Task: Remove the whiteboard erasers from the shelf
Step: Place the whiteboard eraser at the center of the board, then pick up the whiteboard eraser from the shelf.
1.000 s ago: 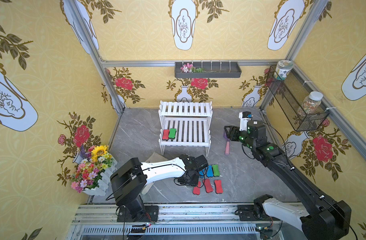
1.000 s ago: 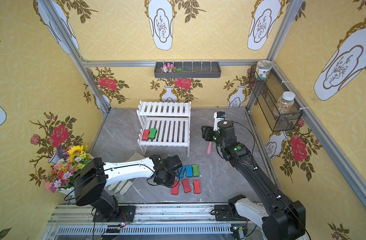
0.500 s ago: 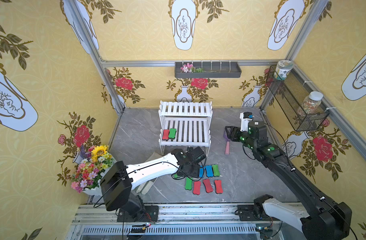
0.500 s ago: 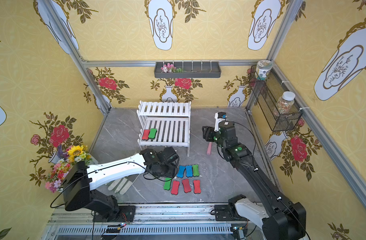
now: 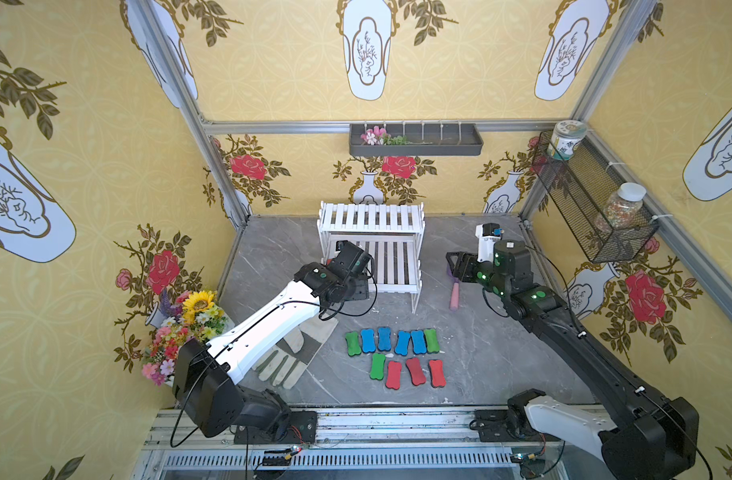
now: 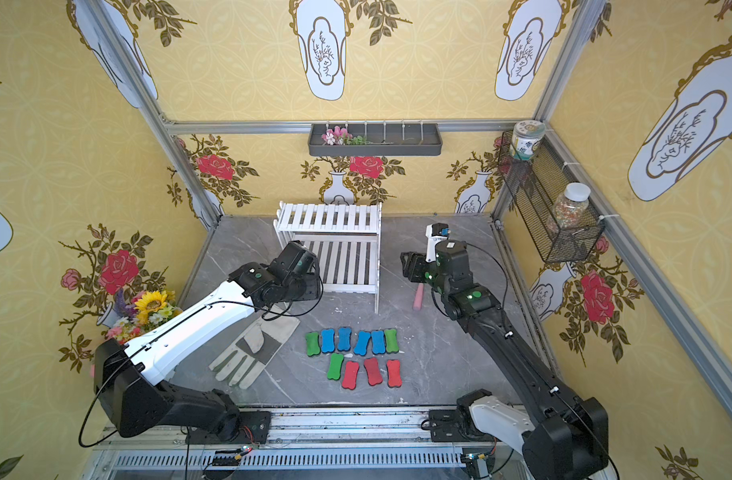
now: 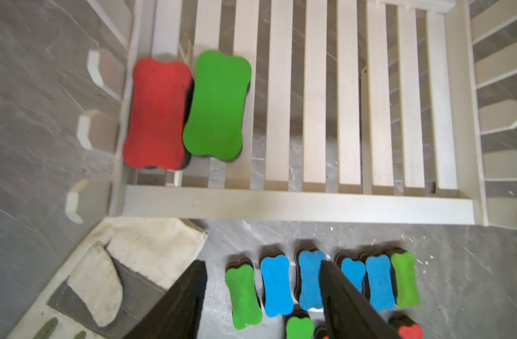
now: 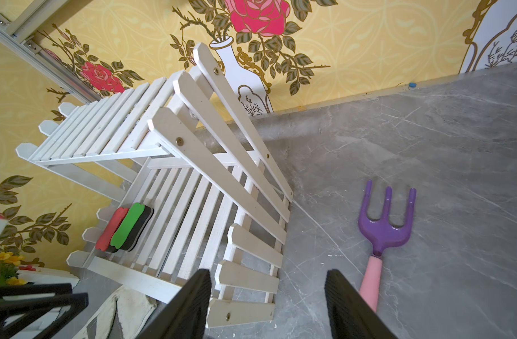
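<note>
Two whiteboard erasers lie side by side at one end of the lower tier of the white shelf point(image 7: 295, 205): a red eraser point(image 7: 157, 114) and a green eraser point(image 7: 216, 105). The right wrist view shows the same red eraser point(image 8: 112, 229) and green eraser point(image 8: 126, 226). My left gripper point(image 7: 261, 264) is open and empty, hovering above the shelf's front rail. In both top views its wrist point(image 5: 347, 266) hides that pair. Several erasers point(image 5: 393, 345) lie in two rows on the floor. My right gripper point(image 5: 455, 266) is open beside the shelf point(image 5: 372, 216), holding nothing.
A grey work glove point(image 5: 289, 353) lies on the floor under my left arm. The purple garden fork point(image 8: 383, 226) lies right of the shelf, below my right gripper. A flower bouquet point(image 5: 185, 328) stands at the left wall. A wall tray point(image 5: 416, 141) and a wire basket point(image 5: 592, 208) hang above.
My left gripper let go of a green eraser on the floor, opened, and moved back up to the shelf's front left. The right arm has barely moved.
</note>
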